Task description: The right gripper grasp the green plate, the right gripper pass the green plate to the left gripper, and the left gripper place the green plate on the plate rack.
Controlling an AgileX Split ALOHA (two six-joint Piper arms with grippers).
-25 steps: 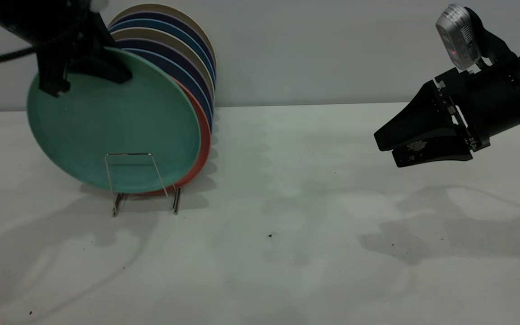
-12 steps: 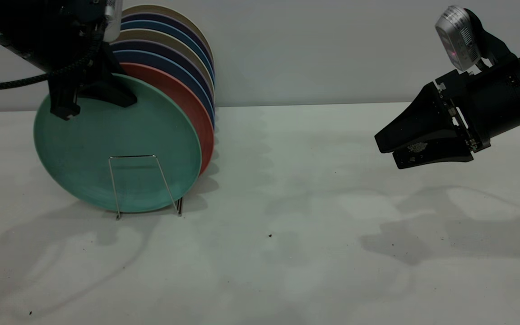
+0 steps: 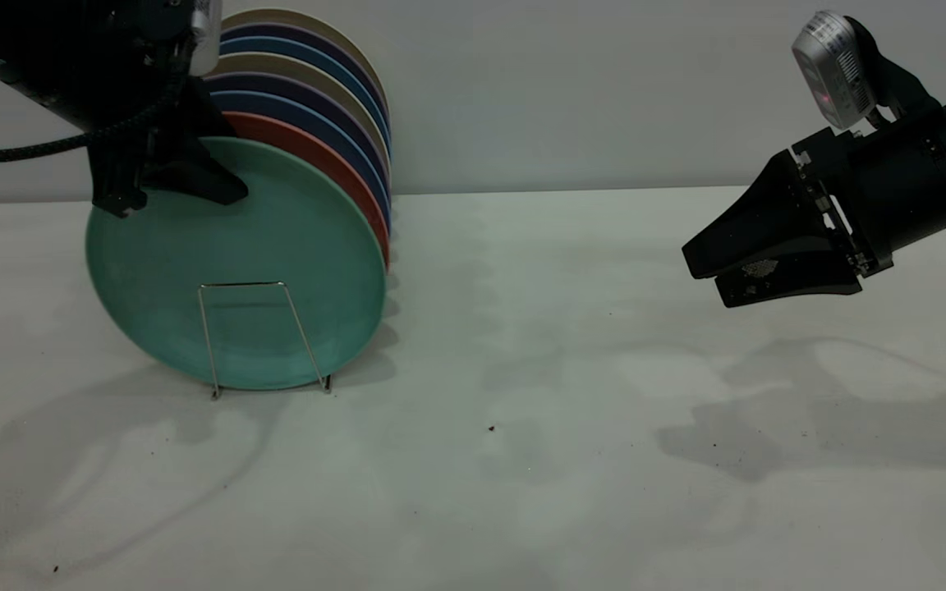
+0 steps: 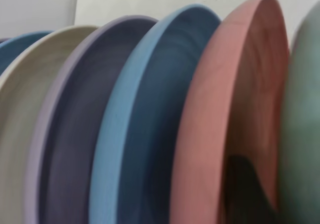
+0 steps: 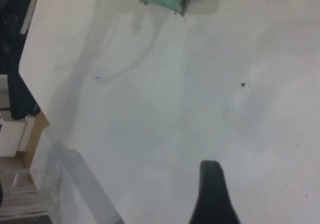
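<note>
Green plate (image 3: 276,271) standing on edge in the front slot of the plate rack (image 3: 264,336), flat face turned toward the exterior camera, top leaning back against the salmon plate (image 3: 333,168) behind it; round, so no long axis to speak of. Lower rim down at the table (image 3: 522,460) between the rack's wire feet, the front trapezoid loop crossing the lower face. Behind, a close-packed row of blue, purple and beige plates (image 3: 317,90), rims nearly touching, no free slot visible among them. Left gripper (image 3: 161,176) opening to release the green plate's upper left rim, one jaw in front of the face, the other behind it next to the salmon plate in the left wrist view. Right gripper (image 3: 707,271) held above the table well to the right, tips pointing toward the rack, jaws open and holding nothing. Broad bare tabletop between rack and right gripper, and in front of the rack; back wall (image 3: 604,90) close behind the plate row; table edge visible in the right wrist view.
</note>
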